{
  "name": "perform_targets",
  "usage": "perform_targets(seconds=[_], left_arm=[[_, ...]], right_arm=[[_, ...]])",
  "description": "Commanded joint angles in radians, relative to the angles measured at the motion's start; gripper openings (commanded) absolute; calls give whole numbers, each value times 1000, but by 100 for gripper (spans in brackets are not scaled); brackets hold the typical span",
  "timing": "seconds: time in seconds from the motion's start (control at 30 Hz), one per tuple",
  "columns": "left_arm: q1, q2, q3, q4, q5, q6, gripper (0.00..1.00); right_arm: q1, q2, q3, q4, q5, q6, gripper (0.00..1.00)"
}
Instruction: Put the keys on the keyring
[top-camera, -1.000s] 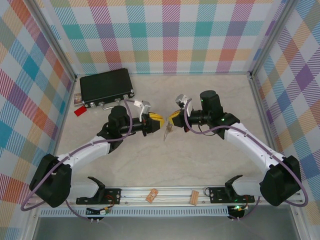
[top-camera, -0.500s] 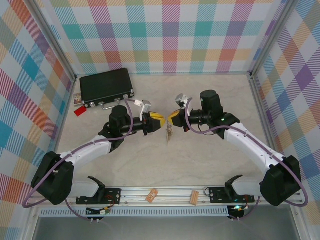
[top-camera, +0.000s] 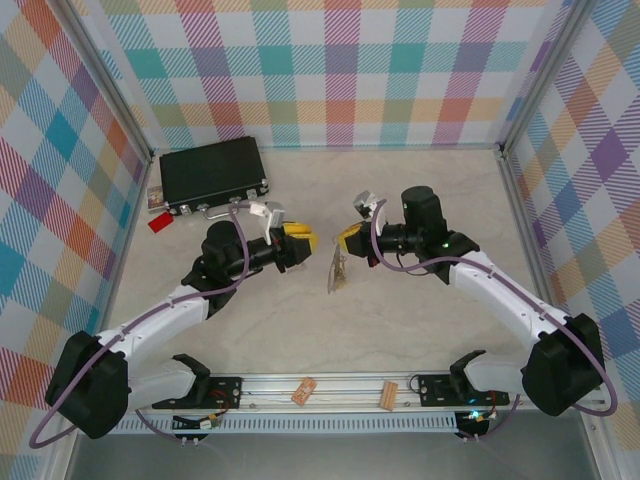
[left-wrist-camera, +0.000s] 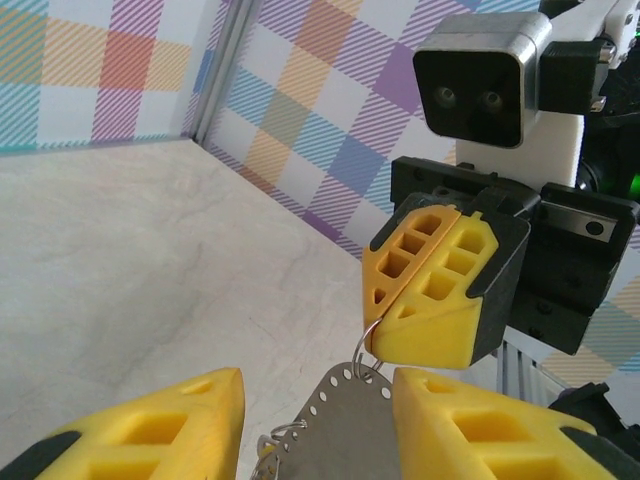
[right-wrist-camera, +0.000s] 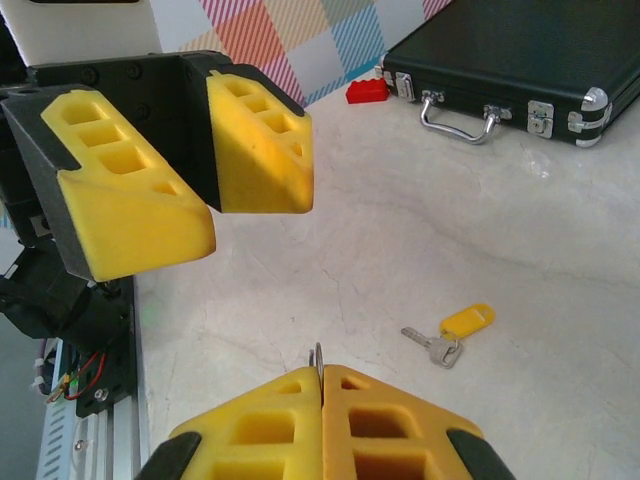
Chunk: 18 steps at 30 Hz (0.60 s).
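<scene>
I have the right gripper mid-table with its 2 fingers pressed together on the thin top loop of the keyring, which hangs down from them. The left gripper faces it from just beside, fingers apart. On the left wrist camera the keyring's grey metal sits in the gap between them, and I cannot tell whether either finger touches it. On the right wrist camera 1 key lies flat on the table, untouched, well short of the case.
</scene>
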Motion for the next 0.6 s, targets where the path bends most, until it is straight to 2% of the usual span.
perform_targets(seconds=[0.0, 0.23, 0.57], left_arm=[[4, 15, 0, 74, 75, -42, 42], [-29, 71, 53, 83, 140, -31, 37], [-47, 86, 57, 143, 180, -55, 33]], right_arm=[[7, -21, -2, 76, -71, 31, 0], [6, -22, 12, 91, -168, 65, 0], [5, -18, 18, 100, -197, 91, 0]])
